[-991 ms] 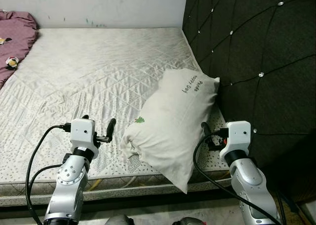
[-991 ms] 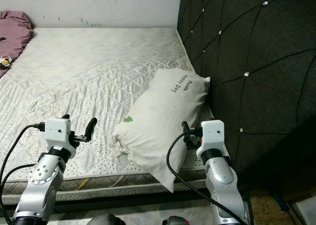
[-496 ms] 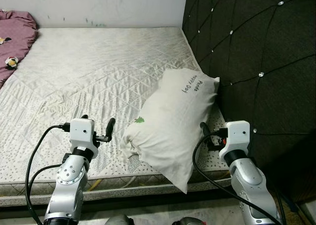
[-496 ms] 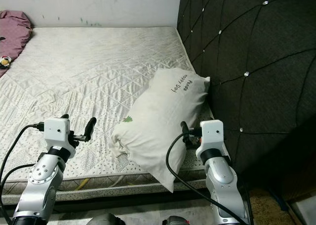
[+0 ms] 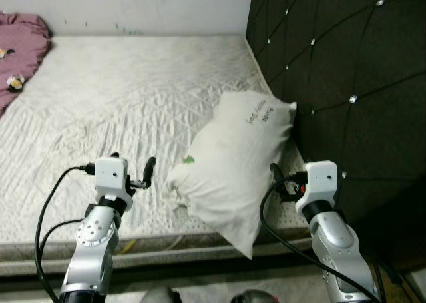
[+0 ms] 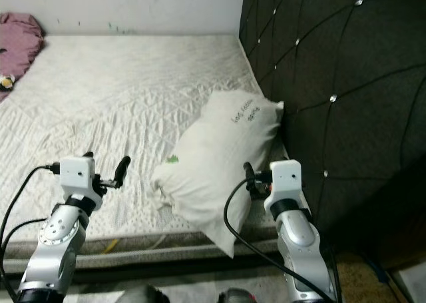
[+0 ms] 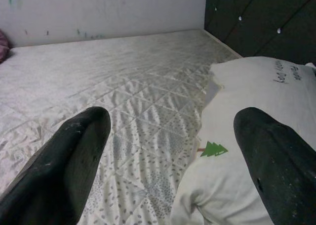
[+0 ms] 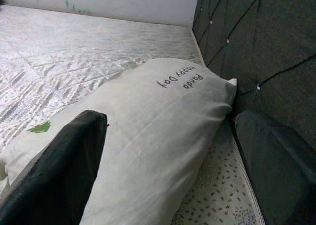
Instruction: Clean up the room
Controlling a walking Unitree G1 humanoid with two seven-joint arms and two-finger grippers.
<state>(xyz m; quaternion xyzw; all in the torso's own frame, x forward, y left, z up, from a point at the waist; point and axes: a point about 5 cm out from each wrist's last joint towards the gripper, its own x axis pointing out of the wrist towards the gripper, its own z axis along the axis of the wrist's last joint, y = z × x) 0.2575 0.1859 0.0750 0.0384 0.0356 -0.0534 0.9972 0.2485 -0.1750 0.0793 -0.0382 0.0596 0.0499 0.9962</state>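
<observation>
Both hands are spread wide and hold nothing. The left hand [image 7: 165, 160] hovers above the mattress [image 5: 133, 103], just left of the white pillow [image 5: 233, 163], not touching it. The right hand [image 8: 170, 156] sits at the pillow's right side, beside the dark tufted headboard [image 5: 346, 83]. The pillow lies at the bed's near corner, leaning against the headboard, its lower end overhanging the mattress edge.

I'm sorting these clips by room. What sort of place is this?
Most likely a bedroom: a bare quilted mattress, a white pillow leaning toward a dark tufted headboard, and a crumpled purple blanket at the far side.
</observation>
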